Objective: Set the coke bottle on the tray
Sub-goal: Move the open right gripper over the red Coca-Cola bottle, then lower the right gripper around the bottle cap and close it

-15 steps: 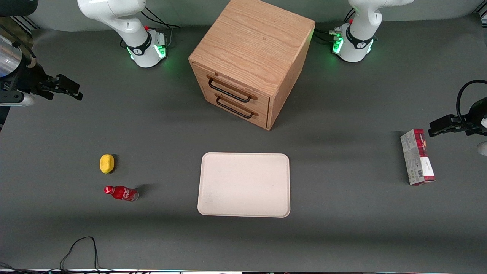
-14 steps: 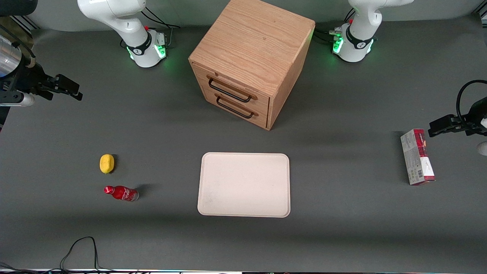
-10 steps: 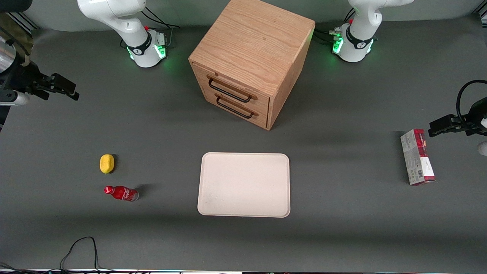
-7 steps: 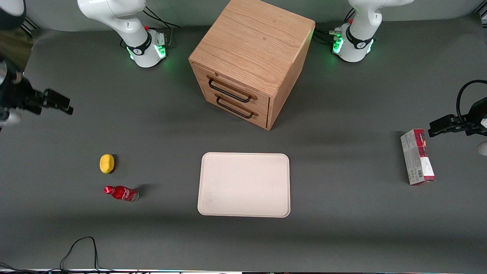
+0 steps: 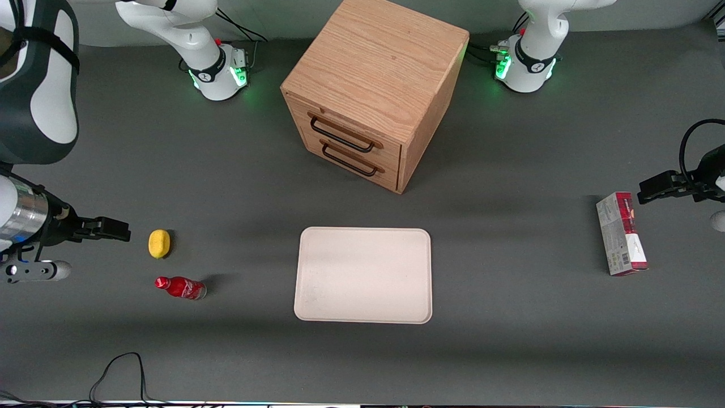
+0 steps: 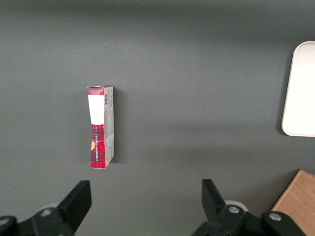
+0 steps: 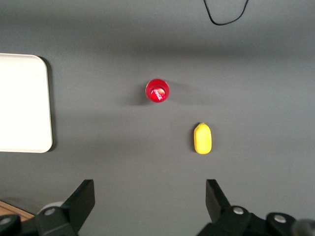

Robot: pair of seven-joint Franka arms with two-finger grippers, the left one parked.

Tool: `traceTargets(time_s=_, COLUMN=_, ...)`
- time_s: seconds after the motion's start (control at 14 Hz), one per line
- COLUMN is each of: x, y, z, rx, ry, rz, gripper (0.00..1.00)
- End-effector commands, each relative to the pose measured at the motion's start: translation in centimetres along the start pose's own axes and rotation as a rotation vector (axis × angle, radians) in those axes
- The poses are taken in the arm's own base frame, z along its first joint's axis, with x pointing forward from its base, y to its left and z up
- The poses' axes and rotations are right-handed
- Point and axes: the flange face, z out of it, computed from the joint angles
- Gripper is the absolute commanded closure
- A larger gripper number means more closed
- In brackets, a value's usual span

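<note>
**Coke bottle upright on mat, apart from tray; gripper spread and empty**

Found the coke bottle standing upright on the dark grey, matte table, toward the working arm's end. Seen from directly above in the right wrist view as a round glossy red cap. Noted red body with white script and a clear base. Not touching anything.

Found the tray flat on the table, well apart from the bottle, in front of the wooden cabinet. Rectangular, cream-beige, smooth, with rounded corners and a low rim. Nothing resting on it.

Observed the gripper above the table, near the yellow lemon-shaped object and farther from the front camera than the bottle. Black fingers spread wide, holding nothing, touching nothing.

Recorded the lemon-shaped object as oval, smooth, lying just beside the bottle, farther from the front camera.

Recorded the cabinet as oak-grained, boxy, with two drawers carrying dark bar handles.

Recorded a red-and-grey cardboard box lying flat toward the parked arm's end
</note>
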Motion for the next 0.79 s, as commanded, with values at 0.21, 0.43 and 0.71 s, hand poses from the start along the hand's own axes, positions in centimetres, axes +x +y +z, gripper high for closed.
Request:
traceTargets(time_s=0.21, x=1.3, y=2.7, z=9.5, rx=0.041, ry=0.111, rz=-0.028, gripper=0.00)
traceTargets(time_s=0.43, x=1.9, y=2.4, z=14.2, rx=0.043, ry=0.136, rz=-0.023, gripper=0.00)
traceTargets(time_s=0.71, x=2.1, y=1.8, z=18.6, rx=0.074, ry=0.166, rz=0.003, gripper=0.00)
